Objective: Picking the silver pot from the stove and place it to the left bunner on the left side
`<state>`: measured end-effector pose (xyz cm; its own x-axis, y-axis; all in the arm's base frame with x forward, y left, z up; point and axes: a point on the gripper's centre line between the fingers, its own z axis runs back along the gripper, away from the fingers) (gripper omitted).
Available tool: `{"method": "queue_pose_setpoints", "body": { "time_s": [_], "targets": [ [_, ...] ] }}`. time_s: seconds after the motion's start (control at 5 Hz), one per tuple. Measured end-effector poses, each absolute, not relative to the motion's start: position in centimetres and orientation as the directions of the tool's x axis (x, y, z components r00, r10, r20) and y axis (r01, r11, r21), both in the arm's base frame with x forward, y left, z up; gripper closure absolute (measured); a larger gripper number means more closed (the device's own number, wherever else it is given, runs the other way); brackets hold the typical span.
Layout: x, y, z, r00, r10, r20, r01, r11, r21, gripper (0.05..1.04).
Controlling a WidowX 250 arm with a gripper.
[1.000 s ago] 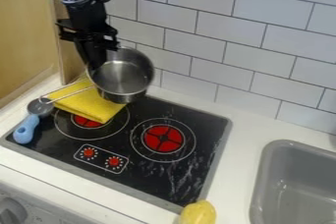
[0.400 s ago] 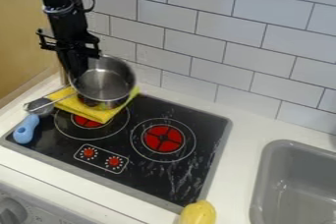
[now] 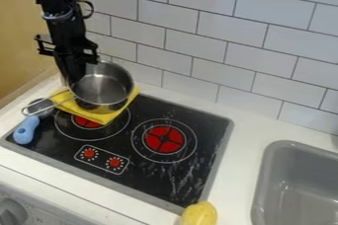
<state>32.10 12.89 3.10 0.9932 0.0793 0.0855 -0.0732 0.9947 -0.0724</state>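
Note:
At the upper left, the black gripper [image 3: 76, 73] points down with its tips at the left rim of the silver pot [image 3: 102, 88], gripping that rim. The pot is slightly tilted with its opening towards the camera, over the yellow cloth [image 3: 102, 116] and the left burner [image 3: 87, 122]. Its wire handle extends left across the cloth. Whether the pot's base touches the cloth cannot be told.
A blue-handled scoop [image 3: 26, 130] lies at the stove's left corner, close to the pot's handle. The right burner [image 3: 164, 139] is uncovered. A yellow object [image 3: 199, 214] is at the front edge, a grey sink [image 3: 297, 184] at the right, and a tiled wall behind.
The gripper and the pot have moved left and down together, from over the back of the stove to over the cloth. The cloth and scoop have stayed put.

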Motion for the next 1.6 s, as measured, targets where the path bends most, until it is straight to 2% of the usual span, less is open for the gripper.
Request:
{"method": "queue_pose_setpoints", "body": {
  "time_s": [0.2,0.4,0.8,1.0,1.2,1.6],
  "targets": [
    [31.7,13.7,3.1,0.99,0.123,0.073,-0.119,0.991,-0.058,0.962],
    [31.4,14.2,3.1,0.986,0.156,0.063,-0.153,0.987,-0.05,0.764],
    [31.3,14.0,3.1,0.986,0.158,0.058,-0.155,0.986,-0.053,0.168],
    [31.4,14.1,3.1,0.987,0.146,0.066,-0.143,0.988,-0.054,0.067],
    [31.6,14.0,3.6,0.988,0.133,0.083,-0.129,0.99,-0.053,0.077],
    [32.6,13.4,7.9,0.974,0.069,0.214,-0.061,0.997,-0.044,0.085]
  ]
}}
